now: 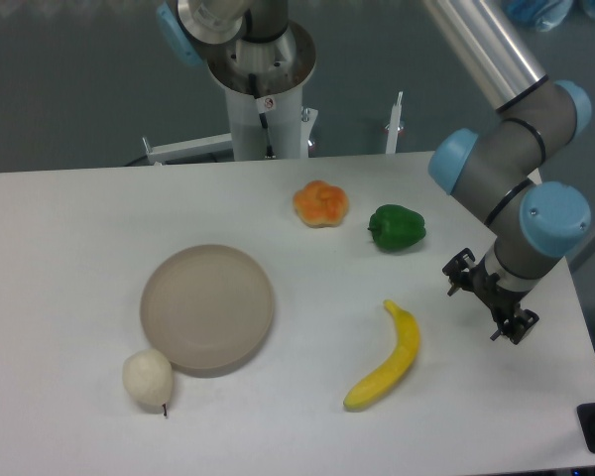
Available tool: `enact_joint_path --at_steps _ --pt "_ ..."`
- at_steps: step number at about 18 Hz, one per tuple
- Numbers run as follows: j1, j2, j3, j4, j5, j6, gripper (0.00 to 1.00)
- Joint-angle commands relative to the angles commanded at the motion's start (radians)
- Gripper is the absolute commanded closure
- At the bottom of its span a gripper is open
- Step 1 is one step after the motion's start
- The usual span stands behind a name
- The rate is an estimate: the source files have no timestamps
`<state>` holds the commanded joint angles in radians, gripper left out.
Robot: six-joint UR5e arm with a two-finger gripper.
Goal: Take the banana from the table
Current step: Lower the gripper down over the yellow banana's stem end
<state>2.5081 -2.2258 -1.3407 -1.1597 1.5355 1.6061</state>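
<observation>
The gripper (491, 300) hangs off to the right of the banana (387, 360), touching nothing; whether its fingers are apart or together I cannot tell. The banana lies flat on the white counter (69, 258), stem tip pointing up-away, long axis running diagonally toward the near-left.

The long curved yellow plastic-looking banana (388, 361) lies on the flat white table (69, 258) toward its right edge, nothing touching it. The black two-finger gripper (490, 299) hangs just beside its right. The glossy green bell pepper (397, 227) and orange lobed fruit (320, 203) sit nearer the far edge; the round grey-beige plate (207, 307) is well left.
</observation>
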Motion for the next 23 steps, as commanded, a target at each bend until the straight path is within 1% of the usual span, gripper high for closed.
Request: enact_joint_path --at_steps 5,7,9,12,16,19,23 --pt "-0.005 0.0 -0.002 0.002 0.002 -0.005 0.0" --pt "-0.008 0.0 0.0 0.002 0.0 -0.035 0.0" --pt "-0.026 -0.002 -0.006 0.0 -0.002 -0.066 0.0" --pt "-0.089 0.014 -0.035 -0.001 -0.014 -0.156 0.0" --pt "-0.152 0.014 -0.038 -0.001 -0.047 -0.225 0.0" --pt "-0.166 0.003 -0.04 0.0 -0.046 -0.319 0.0" --pt "-0.176 -0.009 -0.046 0.0 -0.037 -0.33 0.0"
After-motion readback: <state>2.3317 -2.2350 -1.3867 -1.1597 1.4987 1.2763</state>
